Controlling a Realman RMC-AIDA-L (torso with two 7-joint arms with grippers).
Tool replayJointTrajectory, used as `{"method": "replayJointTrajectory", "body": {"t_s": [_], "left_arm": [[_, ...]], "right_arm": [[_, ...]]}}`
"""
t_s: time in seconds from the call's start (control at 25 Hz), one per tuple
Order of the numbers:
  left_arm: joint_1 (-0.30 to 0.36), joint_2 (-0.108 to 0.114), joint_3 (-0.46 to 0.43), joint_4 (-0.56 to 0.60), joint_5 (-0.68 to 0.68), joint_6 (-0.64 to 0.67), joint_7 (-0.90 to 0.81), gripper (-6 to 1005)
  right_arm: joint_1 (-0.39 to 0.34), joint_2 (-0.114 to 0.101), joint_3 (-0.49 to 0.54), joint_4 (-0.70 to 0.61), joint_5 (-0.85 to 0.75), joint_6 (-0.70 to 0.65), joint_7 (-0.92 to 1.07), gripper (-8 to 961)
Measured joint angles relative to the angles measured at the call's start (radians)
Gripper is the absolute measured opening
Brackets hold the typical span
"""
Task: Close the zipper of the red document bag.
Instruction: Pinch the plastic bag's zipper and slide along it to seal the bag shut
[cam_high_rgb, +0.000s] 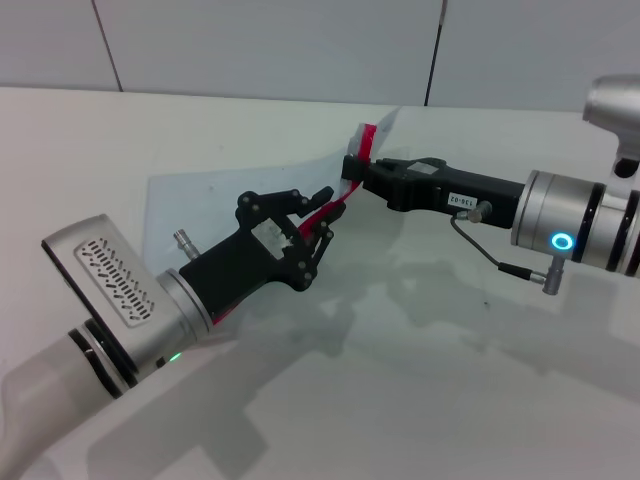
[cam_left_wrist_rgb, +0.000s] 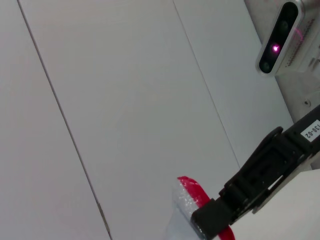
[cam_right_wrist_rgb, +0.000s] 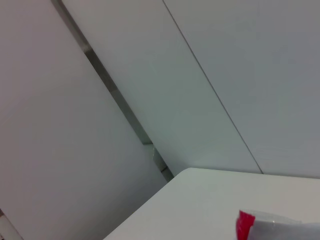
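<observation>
The red document bag (cam_high_rgb: 230, 205) is a translucent pale sheet on the white table, with its near right edge lifted. Its red zipper (cam_high_rgb: 322, 212) runs along that raised edge, from the top corner down past my left wrist. My left gripper (cam_high_rgb: 322, 214) sits around the strip mid-length, fingers closing on it. My right gripper (cam_high_rgb: 352, 172) comes in from the right and is shut on the zipper edge near the bag's far corner. In the left wrist view, the right gripper (cam_left_wrist_rgb: 210, 220) pinches the red end (cam_left_wrist_rgb: 192, 192). The right wrist view shows only the bag's red corner (cam_right_wrist_rgb: 245, 226). The slider is hidden.
The white table (cam_high_rgb: 420, 380) stretches in front and to the right of the bag. A pale panelled wall (cam_high_rgb: 260, 45) rises behind the table's back edge. A cable (cam_high_rgb: 490, 255) hangs under my right forearm.
</observation>
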Motion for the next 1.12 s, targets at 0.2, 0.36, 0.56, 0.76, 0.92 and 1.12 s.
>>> {"method": "replayJointTrajectory", "body": {"t_s": [0.2,0.36,0.56,0.76,0.92,1.12], "left_arm": [[0.000,0.000,0.001,-0.002,0.000,-0.011,0.000,127],[-0.001,0.000,0.001,-0.003,0.000,-0.017,0.001,108],[-0.001,0.000,0.002,-0.005,0.000,-0.020,0.001,85],[-0.001,0.000,0.002,-0.005,0.000,-0.023,-0.001,81],[-0.001,0.000,0.002,-0.005,0.000,-0.037,-0.007,81],[0.000,0.000,0.002,-0.005,0.000,-0.044,-0.009,80]], "right_arm": [[-0.001,0.000,0.000,0.000,0.000,0.000,-0.003,16],[-0.002,0.000,-0.001,0.000,-0.001,0.000,-0.004,21],[-0.003,0.000,-0.001,-0.002,-0.002,0.000,-0.004,26],[-0.016,0.001,0.010,-0.012,0.007,0.001,-0.008,32],[-0.050,-0.001,0.038,-0.041,0.027,0.003,-0.009,37],[-0.107,-0.005,0.086,-0.087,0.053,0.014,-0.007,42]]}}
